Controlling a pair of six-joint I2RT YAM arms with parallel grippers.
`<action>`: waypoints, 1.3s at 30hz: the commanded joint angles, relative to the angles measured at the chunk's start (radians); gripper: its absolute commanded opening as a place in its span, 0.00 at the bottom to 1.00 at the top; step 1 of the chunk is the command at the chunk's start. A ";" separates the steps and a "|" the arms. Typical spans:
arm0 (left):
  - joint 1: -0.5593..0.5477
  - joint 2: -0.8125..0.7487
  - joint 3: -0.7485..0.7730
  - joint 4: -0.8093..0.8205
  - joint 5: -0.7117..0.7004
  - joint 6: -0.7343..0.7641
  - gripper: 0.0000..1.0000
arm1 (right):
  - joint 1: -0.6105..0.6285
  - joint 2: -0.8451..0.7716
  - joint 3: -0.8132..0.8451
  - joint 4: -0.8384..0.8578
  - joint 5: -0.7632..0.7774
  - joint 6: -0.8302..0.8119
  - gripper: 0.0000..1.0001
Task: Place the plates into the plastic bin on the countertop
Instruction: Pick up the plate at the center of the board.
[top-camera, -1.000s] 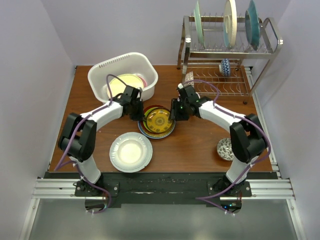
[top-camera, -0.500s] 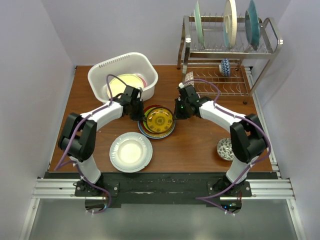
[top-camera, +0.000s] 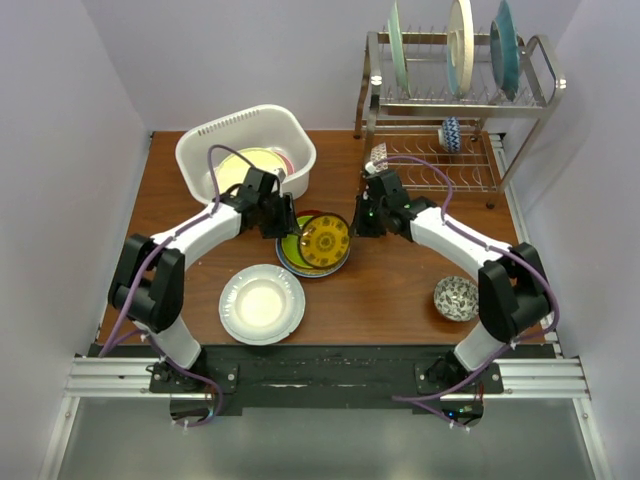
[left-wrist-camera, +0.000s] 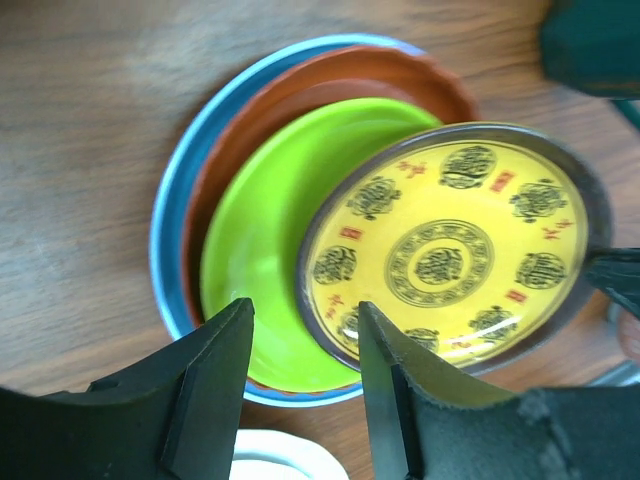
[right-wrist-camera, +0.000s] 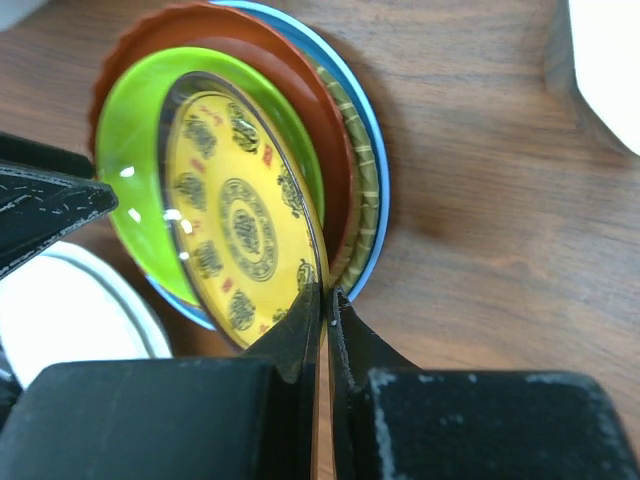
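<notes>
Yellow plate (right-wrist-camera: 240, 225) tilts up, pinched by right pincer (right-wrist-camera: 326, 296).

No writing could be read anywhere; the round yellow patterned plate (left-wrist-camera: 450, 255) bore small red marks, too blurred to make out.

The tabletop (top-camera: 390, 290) is reddish-brown wood with visible grain and a faint sheen. The yellow patterned plate (left-wrist-camera: 450, 245) and lime plate (left-wrist-camera: 250, 260) are glossy and smooth. The plastic bin (top-camera: 196, 158) is smooth white; the dish rack (top-camera: 470, 170) is shiny steel wire.
</notes>
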 joint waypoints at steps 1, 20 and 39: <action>-0.001 -0.054 -0.009 0.087 0.074 0.013 0.51 | 0.001 -0.077 -0.010 0.021 0.013 0.036 0.00; -0.007 -0.051 -0.070 0.202 0.261 0.004 0.40 | -0.103 -0.214 -0.037 0.047 -0.111 0.113 0.00; -0.007 -0.074 -0.228 0.601 0.456 -0.211 0.00 | -0.134 -0.260 -0.102 0.081 -0.219 0.140 0.00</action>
